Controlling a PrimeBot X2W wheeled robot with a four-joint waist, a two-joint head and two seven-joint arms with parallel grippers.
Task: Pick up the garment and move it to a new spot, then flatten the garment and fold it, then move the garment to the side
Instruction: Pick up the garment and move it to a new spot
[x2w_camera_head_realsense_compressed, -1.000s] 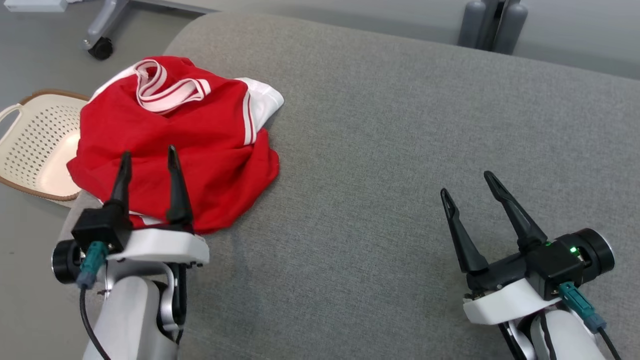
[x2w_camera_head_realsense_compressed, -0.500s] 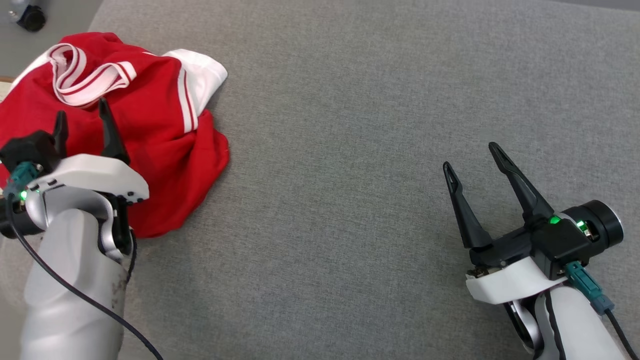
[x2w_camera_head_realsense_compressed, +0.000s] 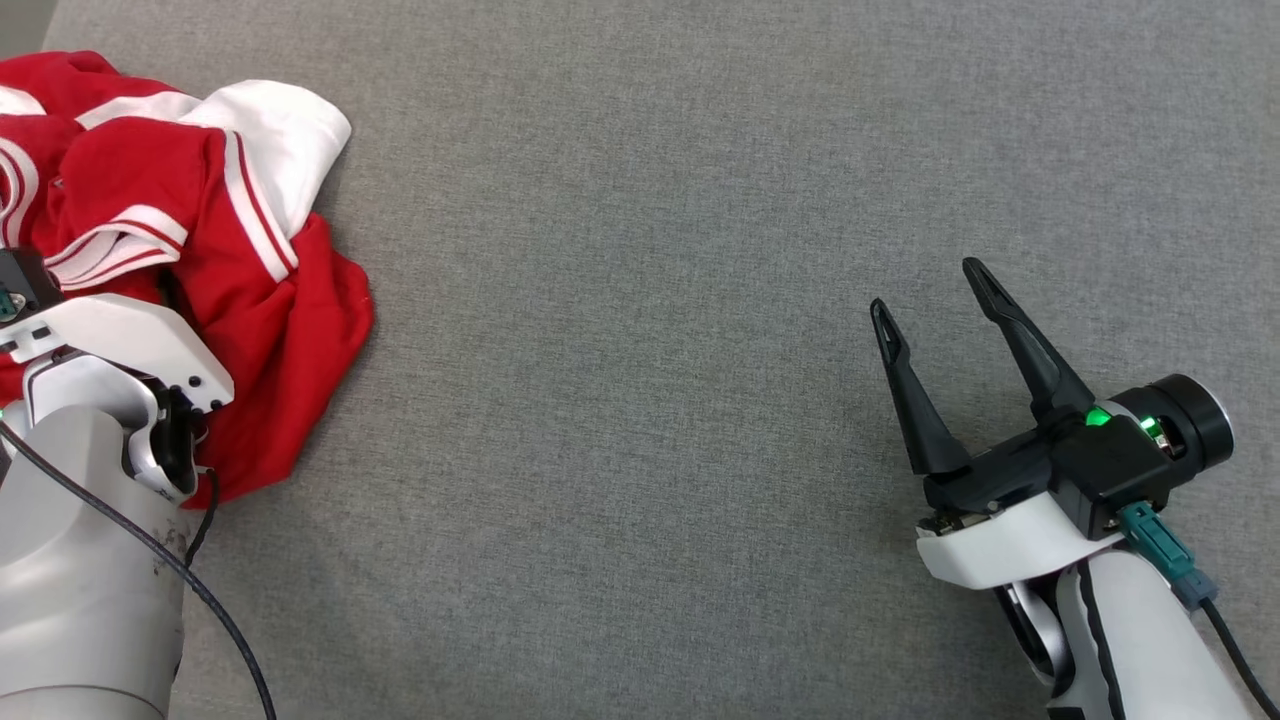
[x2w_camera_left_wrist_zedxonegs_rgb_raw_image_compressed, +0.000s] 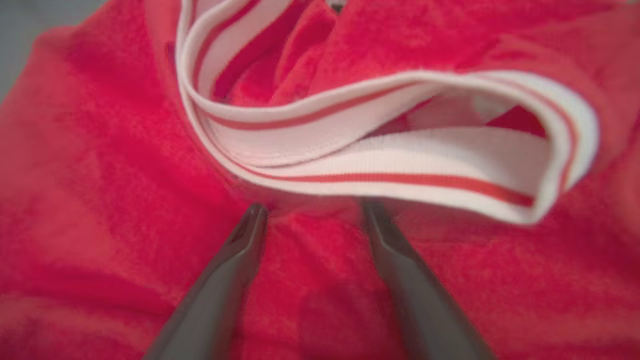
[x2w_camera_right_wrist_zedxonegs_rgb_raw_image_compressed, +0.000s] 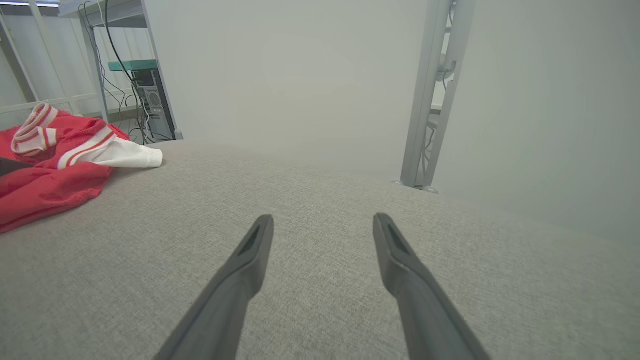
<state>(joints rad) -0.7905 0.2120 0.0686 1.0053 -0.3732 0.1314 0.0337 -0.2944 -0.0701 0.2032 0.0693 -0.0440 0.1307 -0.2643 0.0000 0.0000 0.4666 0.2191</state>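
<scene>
garment (x2w_camera_head_realsense_compressed: 290, 330) bunched near left edge of worktop (x2w_camera_head_realsense_compressed: 650, 300) | left hand (x2w_camera_left_wrist_zedxonegs_rgb_raw_image_compressed: 312, 210) released, fingers spread, tips in red cloth under striped collar (x2w_camera_left_wrist_zedxonegs_rgb_raw_image_compressed: 375, 155), likely to pinch a fold for lifting | right hand (x2w_camera_head_realsense_compressed: 928, 290) released, well apart, idle

Wide-spread left claw (x2w_camera_left_wrist_zedxonegs_rgb_raw_image_compressed: 314, 206) touches the red garment (x2w_camera_left_wrist_zedxonegs_rgb_raw_image_compressed: 100, 200).

Left tool (x2w_camera_left_wrist_zedxonegs_rgb_raw_image_compressed: 312, 205) deeper into garment (x2w_camera_head_realsense_compressed: 270, 300)

Red garment (x2w_camera_head_realsense_compressed: 250, 330) w/ white striped trim, grey surface (x2w_camera_head_realsense_compressed: 640, 300), dark fingers (x2w_camera_head_realsense_compressed: 1010, 330)
</scene>
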